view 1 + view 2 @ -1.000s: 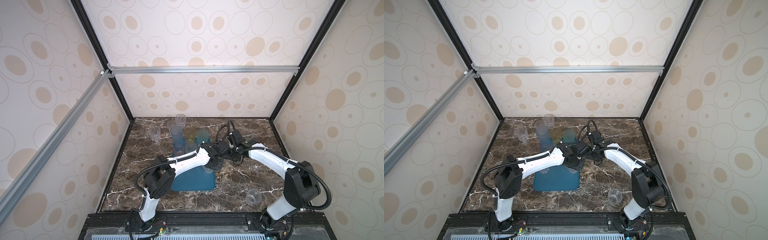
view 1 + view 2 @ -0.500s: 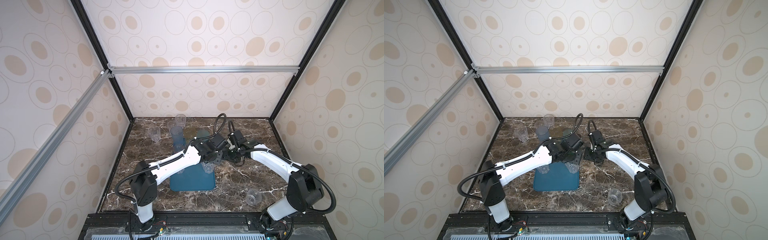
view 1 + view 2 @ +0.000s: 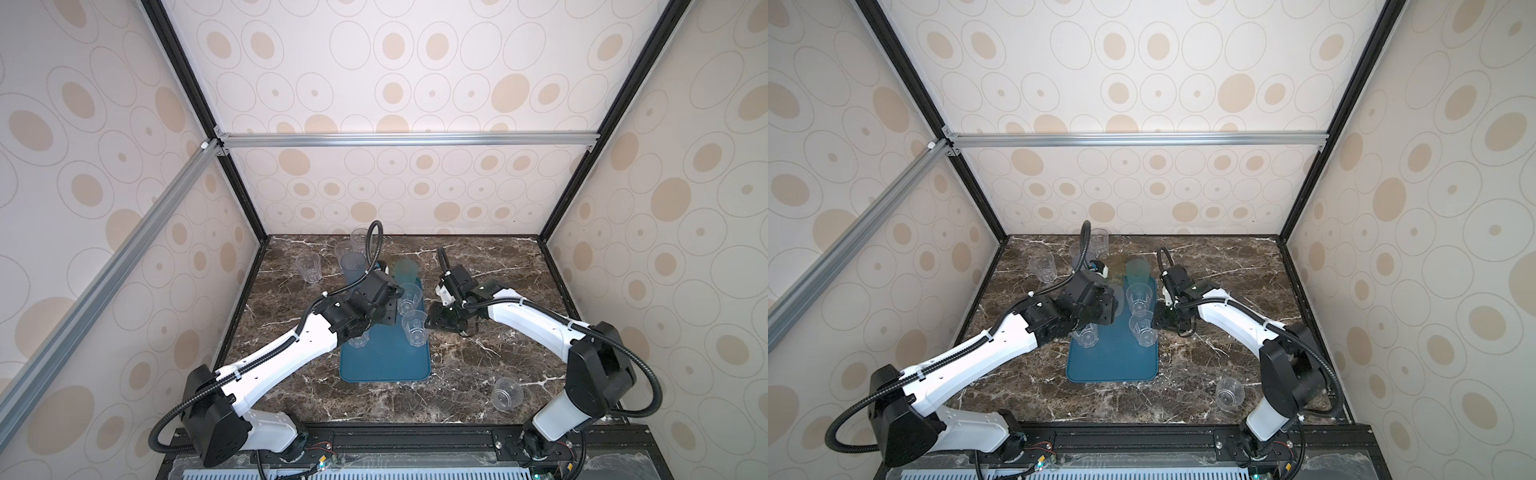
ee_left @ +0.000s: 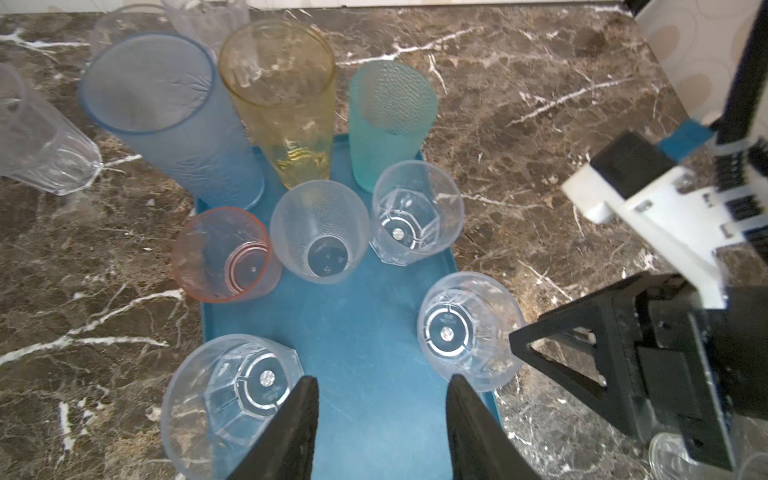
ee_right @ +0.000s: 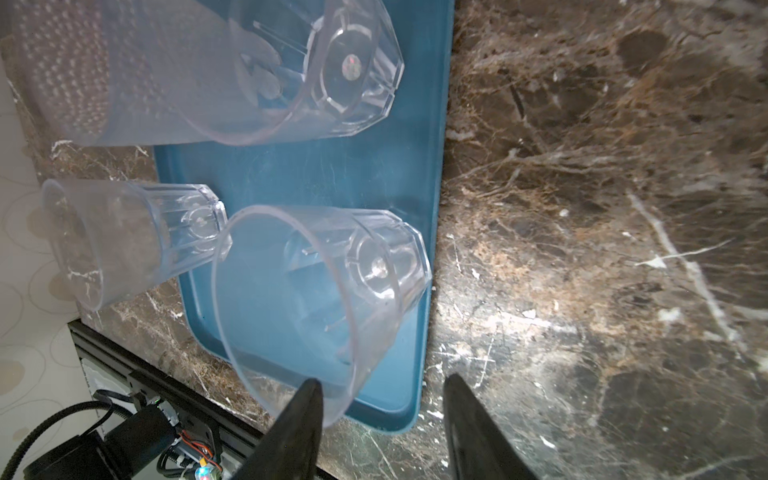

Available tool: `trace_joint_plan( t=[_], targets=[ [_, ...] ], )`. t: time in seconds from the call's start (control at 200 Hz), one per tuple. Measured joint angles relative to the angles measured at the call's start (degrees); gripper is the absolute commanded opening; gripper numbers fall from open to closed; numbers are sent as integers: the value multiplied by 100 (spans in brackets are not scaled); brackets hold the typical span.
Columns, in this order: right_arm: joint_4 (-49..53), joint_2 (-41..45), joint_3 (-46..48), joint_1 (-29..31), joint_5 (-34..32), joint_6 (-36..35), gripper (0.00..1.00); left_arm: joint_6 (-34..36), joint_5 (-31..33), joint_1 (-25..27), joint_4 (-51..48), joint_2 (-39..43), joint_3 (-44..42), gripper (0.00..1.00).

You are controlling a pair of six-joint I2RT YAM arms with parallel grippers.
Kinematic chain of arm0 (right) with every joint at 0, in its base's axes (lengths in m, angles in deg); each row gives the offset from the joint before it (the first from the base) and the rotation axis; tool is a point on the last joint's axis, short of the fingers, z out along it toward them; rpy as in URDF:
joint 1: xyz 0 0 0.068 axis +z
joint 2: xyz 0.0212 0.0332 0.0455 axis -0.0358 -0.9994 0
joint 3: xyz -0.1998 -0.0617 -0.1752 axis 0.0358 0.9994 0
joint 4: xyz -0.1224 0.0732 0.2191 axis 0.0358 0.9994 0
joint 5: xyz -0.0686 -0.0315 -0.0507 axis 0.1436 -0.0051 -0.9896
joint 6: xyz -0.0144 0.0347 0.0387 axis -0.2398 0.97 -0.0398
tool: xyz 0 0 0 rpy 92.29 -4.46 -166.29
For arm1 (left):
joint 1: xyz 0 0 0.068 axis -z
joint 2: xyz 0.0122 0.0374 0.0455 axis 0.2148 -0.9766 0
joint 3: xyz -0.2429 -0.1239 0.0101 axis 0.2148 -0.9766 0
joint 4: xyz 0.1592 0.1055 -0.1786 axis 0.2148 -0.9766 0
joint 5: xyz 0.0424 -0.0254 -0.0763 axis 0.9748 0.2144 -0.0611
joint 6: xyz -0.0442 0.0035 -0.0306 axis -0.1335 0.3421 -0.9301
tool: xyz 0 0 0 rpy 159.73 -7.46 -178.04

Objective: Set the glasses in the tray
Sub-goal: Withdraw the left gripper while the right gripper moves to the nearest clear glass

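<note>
Teal-blue flat plastic tray sits mid-table on brown marble tabletop; see-through plastic glasses crowd its 12 o'clock end. One clear tumbler rests off-tray at 4 o'clock, a clear faceted tumbler stands at 11 o'clock. Left gripper jaws apart, empty, over tray; right gripper jaws apart, empty, at tray's 3 o'clock edge.

- Tray: flat teal-blue rectangle with a low rim, long sides running 12 to 6 o'clock.
- Glasses: upright, clustered on its 12 o'clock half; clear ones off it at 11 o'clock, another alone at 4 o'clock.
</note>
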State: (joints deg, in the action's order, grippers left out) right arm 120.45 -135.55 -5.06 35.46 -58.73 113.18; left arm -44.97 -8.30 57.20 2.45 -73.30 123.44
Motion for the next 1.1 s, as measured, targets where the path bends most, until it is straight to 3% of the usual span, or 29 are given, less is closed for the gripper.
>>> trace_joint_plan(
  t=[0.23, 0.57, 0.86, 1.1],
  targets=[
    [-44, -597, -435, 334, -133, 149, 32, 2, 0, -76, 332, 212, -315, 49],
    [-35, -1150, -1036, 791, -470, 455, 26, 9, -4, -120, 468, 216, -474, 49],
    [-85, -1613, -1506, 1093, -553, 662, 29, 55, 4, -170, 481, 227, -492, 49],
    [-299, -1665, -1517, 1185, -299, 776, 45, 72, 7, -201, 487, 284, -579, 49]
  ],
)
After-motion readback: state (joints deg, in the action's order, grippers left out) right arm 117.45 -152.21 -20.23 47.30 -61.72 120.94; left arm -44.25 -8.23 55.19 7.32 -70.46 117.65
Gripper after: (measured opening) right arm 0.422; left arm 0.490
